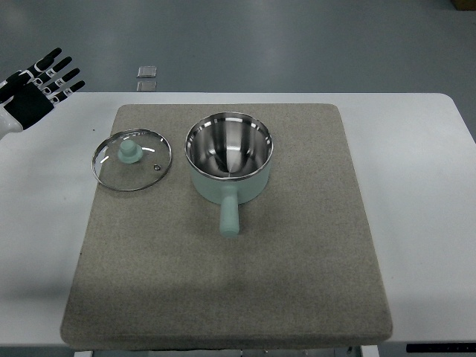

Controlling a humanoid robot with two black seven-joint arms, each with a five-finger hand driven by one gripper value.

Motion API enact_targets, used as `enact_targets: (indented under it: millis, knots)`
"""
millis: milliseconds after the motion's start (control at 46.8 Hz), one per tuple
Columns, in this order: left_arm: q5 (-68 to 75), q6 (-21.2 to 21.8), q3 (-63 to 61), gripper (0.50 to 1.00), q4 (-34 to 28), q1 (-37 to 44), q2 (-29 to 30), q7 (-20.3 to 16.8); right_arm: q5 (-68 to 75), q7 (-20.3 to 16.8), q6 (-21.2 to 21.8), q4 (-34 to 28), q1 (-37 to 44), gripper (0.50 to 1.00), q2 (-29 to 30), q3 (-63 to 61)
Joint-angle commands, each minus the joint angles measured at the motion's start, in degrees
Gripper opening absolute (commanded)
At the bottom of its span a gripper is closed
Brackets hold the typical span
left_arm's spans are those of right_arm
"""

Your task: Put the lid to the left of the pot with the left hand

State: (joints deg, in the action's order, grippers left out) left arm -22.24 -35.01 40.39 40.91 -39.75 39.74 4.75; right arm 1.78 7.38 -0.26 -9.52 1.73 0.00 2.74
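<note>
- We see the lid (132, 159) lying flat on the grey mat (297, 282), knob up, just beside the pot (227, 156) on its left side and apart from it, with its outer rim at the mat's left edge. From how things lie, we judge the placing done.
- The left hand (39, 88) is up at the far left corner over the white table (424, 186), well apart from the lid, fingers spread and holding nothing. The right hand does not show.
- What could go wrong, in our judgement: a return sweep of the left arm low across the mat could clip the knob and slide the lid into the pot or off the mat's edge.
- The lid's rim overhangs the mat edge slightly. A nudge could tip it onto the table.
- The pot's handle points toward the robot, so a careless reach could turn the pot too.
</note>
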Motion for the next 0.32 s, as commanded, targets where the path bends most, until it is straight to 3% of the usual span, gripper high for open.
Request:
enact_targets:
  millis: [0,299]
  knots:
    - [0.0,0.0,0.0,0.994,0.0,-0.2,-0.1,0.0,0.0,0.2,0.3,-0.2,-0.1,0.924,0.0,0.2]
    - [0.0,0.0,0.0,0.994,0.0,-0.2,-0.4,0.0,-0.5,0.3,-0.5,-0.4,-0.1,0.924,0.0,0.5]
